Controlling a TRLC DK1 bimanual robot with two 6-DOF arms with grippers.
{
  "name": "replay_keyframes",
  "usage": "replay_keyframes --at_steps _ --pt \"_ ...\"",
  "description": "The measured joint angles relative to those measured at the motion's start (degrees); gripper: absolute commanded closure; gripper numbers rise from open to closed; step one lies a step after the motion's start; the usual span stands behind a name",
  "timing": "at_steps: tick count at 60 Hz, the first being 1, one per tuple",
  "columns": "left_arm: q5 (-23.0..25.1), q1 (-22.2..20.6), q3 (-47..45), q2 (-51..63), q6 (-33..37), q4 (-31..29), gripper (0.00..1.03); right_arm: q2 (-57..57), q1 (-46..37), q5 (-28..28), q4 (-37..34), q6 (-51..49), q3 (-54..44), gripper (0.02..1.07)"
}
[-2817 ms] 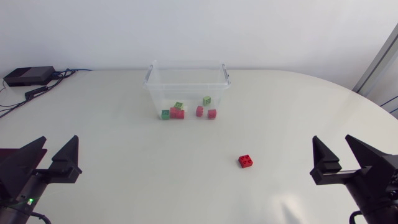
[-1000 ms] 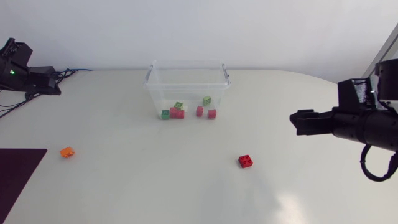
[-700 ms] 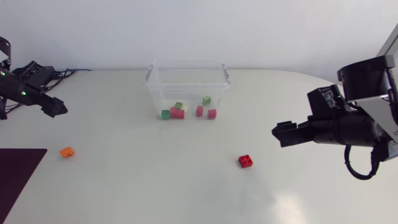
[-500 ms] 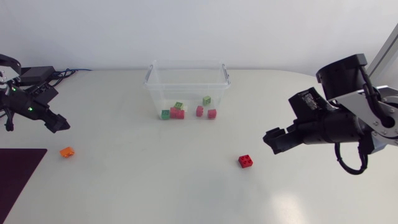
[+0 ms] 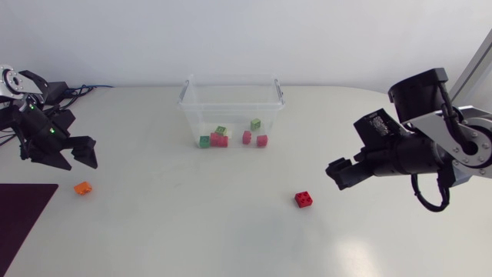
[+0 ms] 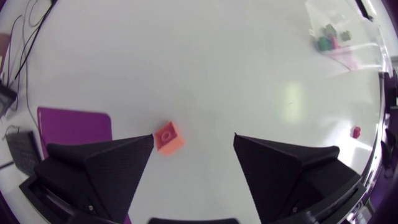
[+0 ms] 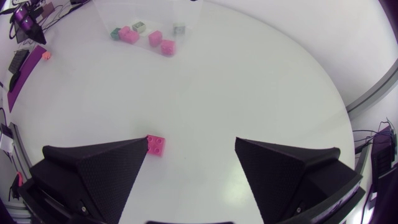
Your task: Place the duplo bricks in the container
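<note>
Left gripper [image 6: 193, 139]: fingers spread wide, above table [image 5: 192, 223]. Orange brick [image 6: 168, 137] flat on table, just ahead of gap, beside one fingertip. Right gripper [image 7: 191, 142]: fingers spread likewise. Red brick [image 7: 156, 145] on table, close by one fingertip. Clear container [image 5: 231, 81] at far centre, green and red bricks [image 5: 219, 139] inside.

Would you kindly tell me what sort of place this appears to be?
Probably a robotics lab bench: a left arm and right arm hang over a plain white table that bears a clear container, a loose red brick and an orange brick.
</note>
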Motion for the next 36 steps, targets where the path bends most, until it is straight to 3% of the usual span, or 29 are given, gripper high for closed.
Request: replay_keyframes --at_steps 11,36 --pt "-6.9 -1.6 -0.2 -1.5 -9.1 -1.9 0.16 -1.0 -2.0 -0.5 0.0 -1.7 0.0 0.06" --pt "-6.1 0.0 -0.1 7.8 -15.5 -3.8 0.16 -1.2 -6.7 -5.1 1.7 -4.2 -1.8 0.06"
